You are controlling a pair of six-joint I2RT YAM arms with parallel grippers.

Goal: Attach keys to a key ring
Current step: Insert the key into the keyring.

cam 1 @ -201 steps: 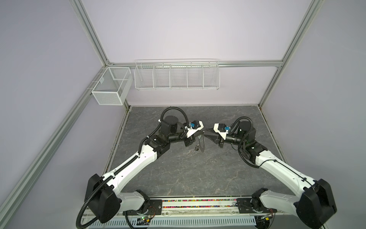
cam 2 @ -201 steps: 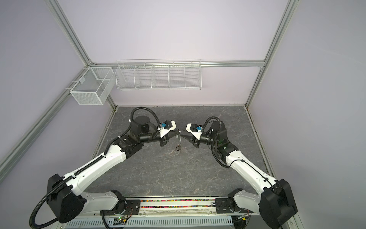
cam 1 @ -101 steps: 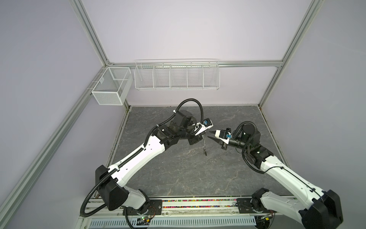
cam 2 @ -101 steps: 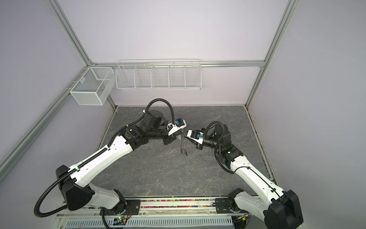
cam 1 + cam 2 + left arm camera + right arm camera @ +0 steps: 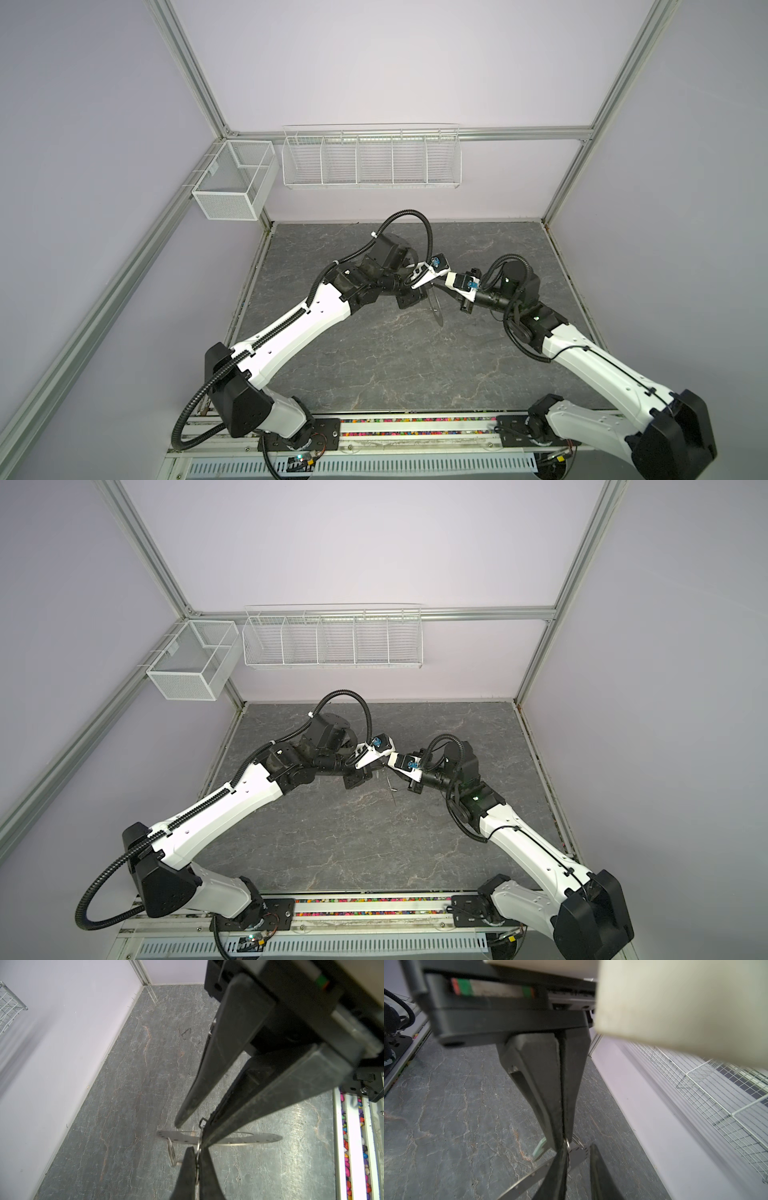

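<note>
At the right end effector [image 5: 563,1140] – fingers part open, closing around a small wire loop [image 5: 568,1144] at the rim of the key ring [image 5: 578,1155]. A pale green tag [image 5: 539,1148] sat just beside one left fingertip, partly hidden by it. The left end effector [image 5: 191,1134] met the right one tip to tip, clamped on the key ring w/ the small wire loop at the rim btwn its fingertips – exact contact pts couldn't be made out. A second wire loop [image 5: 171,1153] hung from the rim's far side. In a top view the key ring [image 5: 435,309] hung edge-on under both tips, above the table [image 5: 374,353], approx mid-table. On the far wall: mesh basket [image 5: 232,183] at left, wire rack [image 5: 370,158] to its right, both well apart from the work.
</note>
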